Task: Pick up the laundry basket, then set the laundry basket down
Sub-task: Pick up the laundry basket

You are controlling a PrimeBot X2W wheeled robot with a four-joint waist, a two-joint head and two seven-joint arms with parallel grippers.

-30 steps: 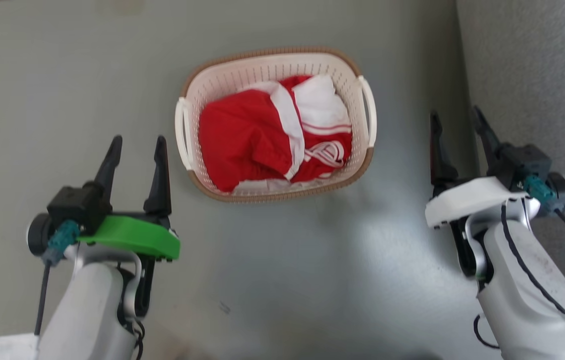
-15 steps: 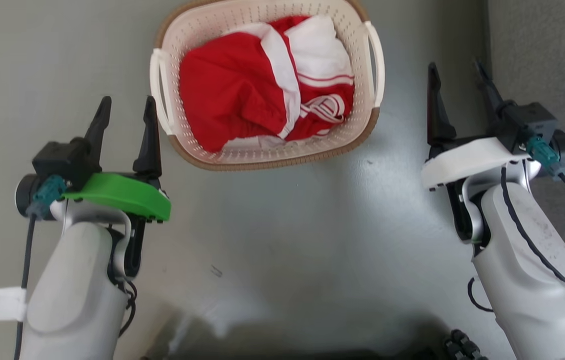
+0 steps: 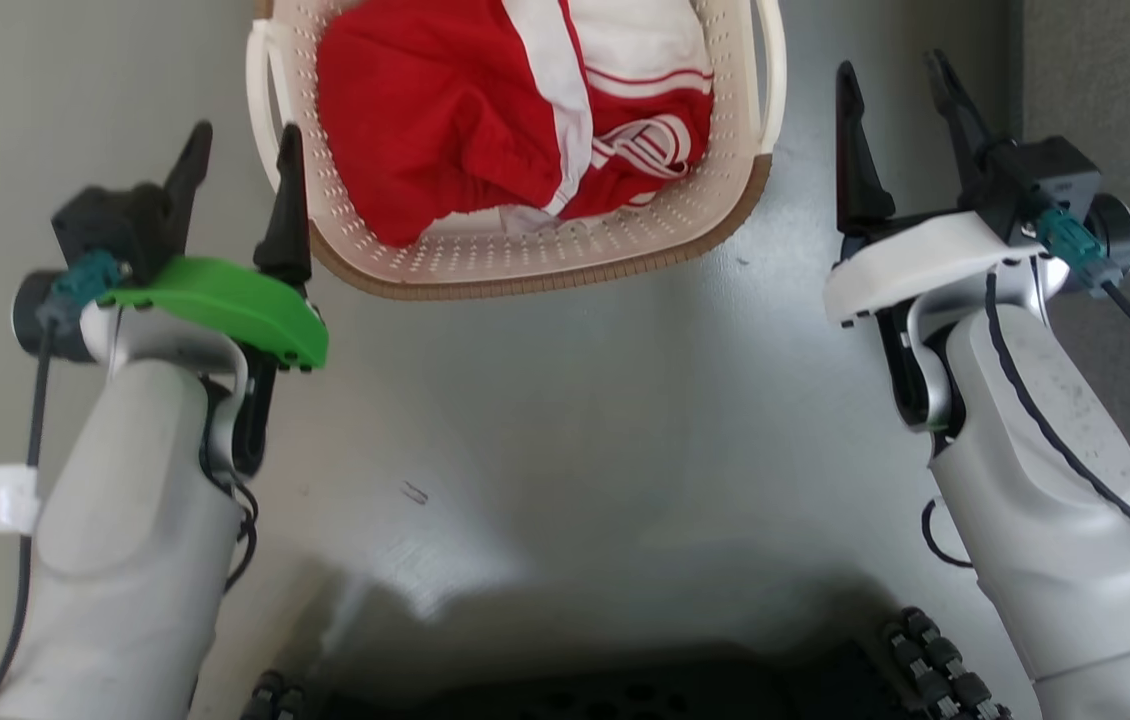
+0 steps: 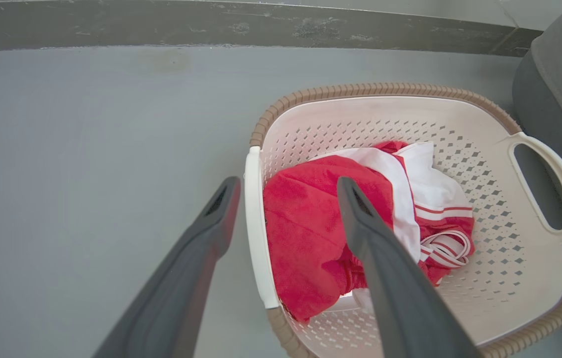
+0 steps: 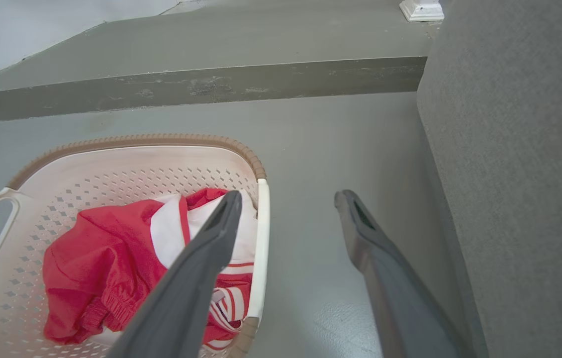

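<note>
The laundry basket (image 3: 525, 285) stands on the grey floor, cream-white and perforated with a brown rim, its far part cut by the head view's top edge. Red-and-white clothing (image 3: 425, 100) lies inside. My left gripper (image 3: 243, 145) is open at the basket's left handle (image 3: 265, 95). In the left wrist view the gripper (image 4: 287, 188) has that handle (image 4: 256, 223) between its fingers; whether it touches is unclear. My right gripper (image 3: 890, 72) is open, just right of the right handle (image 3: 775, 70). In the right wrist view it (image 5: 288, 196) straddles that handle (image 5: 262, 238) above the basket (image 5: 137, 139).
A grey upholstered piece of furniture (image 3: 1115, 80) stands close on the right, next to my right gripper. A low dark step (image 4: 211, 25) runs along the floor behind the basket. My dark wheeled base (image 3: 625, 690) shows at the bottom edge.
The head view has shifted, and the basket now sits higher and larger in it. Both open grippers have come closer to the basket's two handles.
</note>
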